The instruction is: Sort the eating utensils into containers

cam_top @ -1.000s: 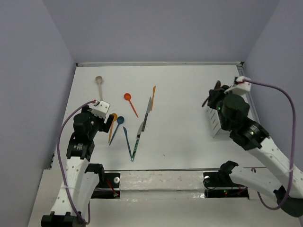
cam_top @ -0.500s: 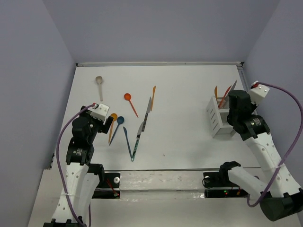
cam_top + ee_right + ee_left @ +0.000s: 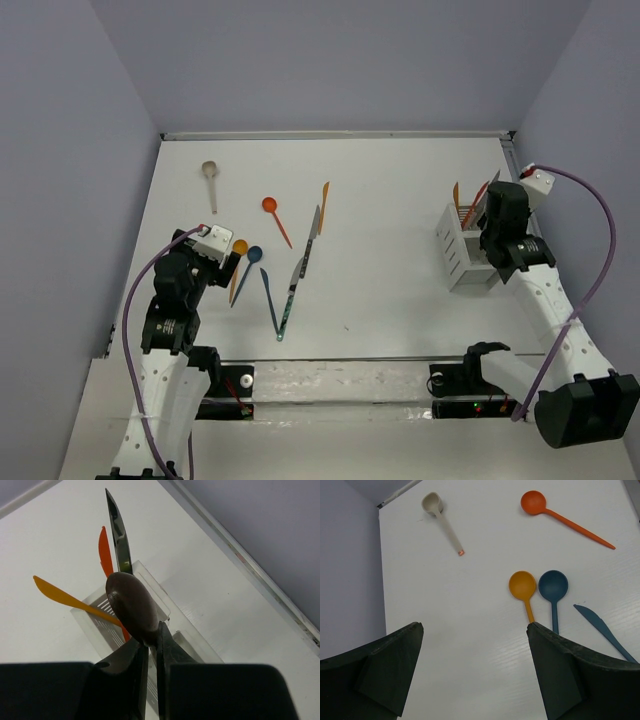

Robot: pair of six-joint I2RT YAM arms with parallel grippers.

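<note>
Utensils are found in two groups on the white table (image 3: 400,200): one lying loose at left-centre, and one standing in the caddy (image 3: 452,256) near the right edge. The caddy is white and slotted. It holds three tilted knives: a yellow-orange knife (image 3: 57,596), a red knife (image 3: 104,550) and a dark shiny knife (image 3: 116,527).

My right pincer (image 3: 150,642) is directly over the caddy, its jaws narrowed onto the neck of a brown spoon (image 3: 131,605). The spoon's bowl rises beyond the fingertips. I cannot tell whether this spoon touches the caddy.

My left pincer (image 3: 474,630) hangs wide above bare table and grips nothing. An orange spoon (image 3: 523,587) and a blue spoon (image 3: 553,587) lie side by side just ahead of one finger, with a blue knife (image 3: 600,626) beside them. Farther off lie a red-orange spoon (image 3: 560,515) and a beige spoon (image 3: 440,517).

An orange knife (image 3: 324,194), a grey knife (image 3: 315,225) and a teal knife (image 3: 291,298) lie near table centre, well apart from both pincers.
</note>
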